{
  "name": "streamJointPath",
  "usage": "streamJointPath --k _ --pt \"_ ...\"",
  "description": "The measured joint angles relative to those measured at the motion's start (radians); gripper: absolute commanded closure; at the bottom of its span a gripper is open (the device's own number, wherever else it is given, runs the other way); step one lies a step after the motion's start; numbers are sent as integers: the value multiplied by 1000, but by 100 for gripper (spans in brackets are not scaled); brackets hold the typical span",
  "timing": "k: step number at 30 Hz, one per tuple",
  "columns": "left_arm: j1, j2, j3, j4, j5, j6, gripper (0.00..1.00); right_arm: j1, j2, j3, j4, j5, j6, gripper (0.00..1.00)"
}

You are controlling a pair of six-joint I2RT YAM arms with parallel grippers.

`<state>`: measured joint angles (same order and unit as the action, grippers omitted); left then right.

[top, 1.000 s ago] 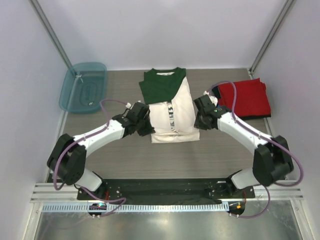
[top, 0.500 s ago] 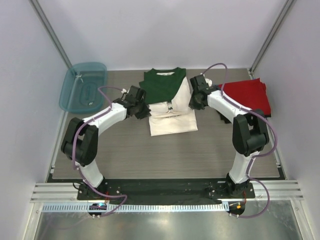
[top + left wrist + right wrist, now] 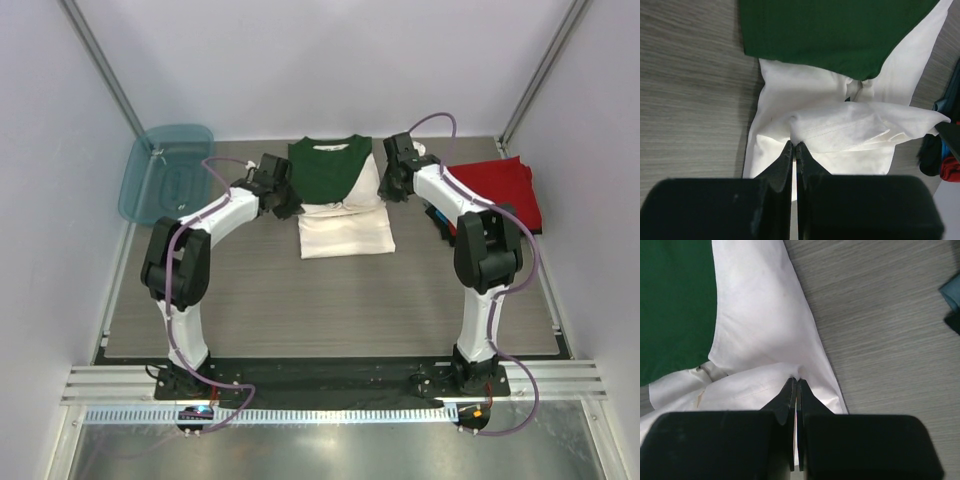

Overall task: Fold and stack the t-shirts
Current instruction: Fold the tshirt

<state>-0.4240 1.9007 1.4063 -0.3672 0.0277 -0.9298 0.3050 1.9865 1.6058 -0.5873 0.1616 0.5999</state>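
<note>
**Hem fold mid-carry**

My left fingers (image 3: 793, 150) and right fingers (image 3: 795, 387) each pinch the hem of the white t-shirt (image 3: 345, 232). The rest of it lies just ahead of them on the surface (image 3: 250, 290). If one pinch slips or one side leads, the fold lands skewed. A second ago they held the hem well back from here.

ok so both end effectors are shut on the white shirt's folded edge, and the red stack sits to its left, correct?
No: the top external view shows the red stack to the right of the white shirt, not the left. The left end effector and right end effector are indeed shut on its folded edge.
</note>
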Motion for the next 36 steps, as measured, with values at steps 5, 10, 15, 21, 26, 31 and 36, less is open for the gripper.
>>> streamJointPath --k 5,10,15,21,26,31,36 --pt "26 62 65 11 24 2 65 -6 82 113 -12 1 3 71" --pt "54 130 143 27 44 24 11 -8 141 193 -10 37 21 23" --pt "60 99 93 44 41 45 12 -8 89 104 27 74 20 27" --pt "54 -103 -155 69 66 42 21 -8 -229 -310 113 51 17 34" --pt "10 -262 -353 136 92 12 25 -10 -455 -560 200 -25 13 44" --pt "-66 -293 -470 200 122 -25 43 -12 -465 -660 248 -99 12 53" --pt "-73 -293 -534 227 130 -44 55 -13 -439 -715 274 -124 11 55"
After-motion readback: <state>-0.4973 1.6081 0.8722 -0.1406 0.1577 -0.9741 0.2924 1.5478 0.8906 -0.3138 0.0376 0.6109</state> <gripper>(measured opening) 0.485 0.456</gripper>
